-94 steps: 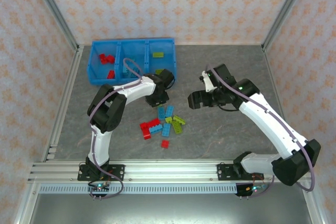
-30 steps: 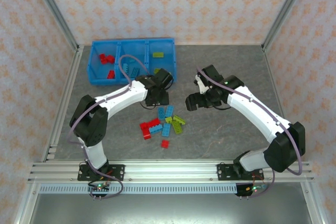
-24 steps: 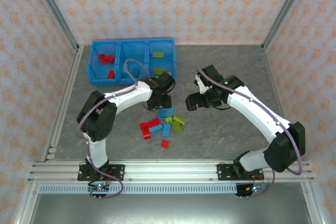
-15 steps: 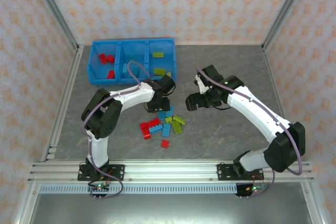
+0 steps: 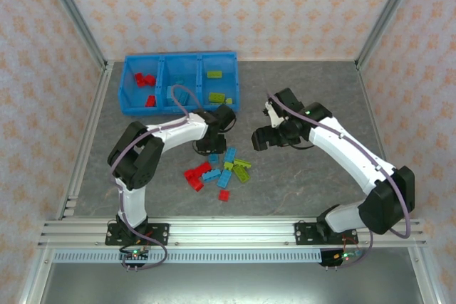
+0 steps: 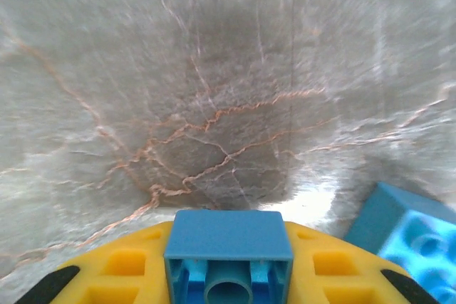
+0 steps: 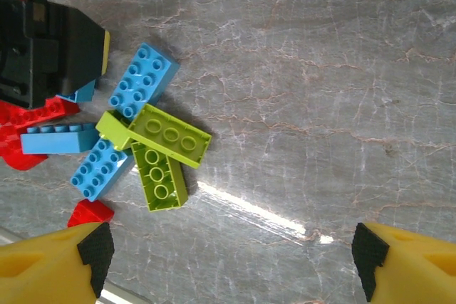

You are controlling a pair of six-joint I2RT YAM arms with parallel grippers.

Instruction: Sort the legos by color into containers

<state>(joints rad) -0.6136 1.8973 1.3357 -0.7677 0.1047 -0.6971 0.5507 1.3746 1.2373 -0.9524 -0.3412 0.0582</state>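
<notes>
Left gripper [image 5: 209, 147]: closed down on one light blue brick [image 6: 228, 245], held end-on between the yellow fingers [image 6: 125, 268], low at the far edge of the pile.
Neighbour brick [image 6: 407, 231]: light blue, just beside the held one; contact cannot be told.
Right gripper [image 7: 231, 250]: jaws spread wide, nothing held, hovering by the pile's right side.
Loose legos [image 5: 217, 170]: red, light blue and lime green, clustered between the arms.
Tray [image 5: 182, 55]: blue, far left; red pieces in the left compartment, green in the right.
Step in hand (judged): lift straight up to clear the neighbour, carry to the middle compartment [image 5: 187, 76], and release low inside its walls.
Surface: grey marbled table [image 5: 313, 90], with one glare streak.
Room: patterned beige wall panels [image 5: 249, 5], aluminium corner posts.
</notes>
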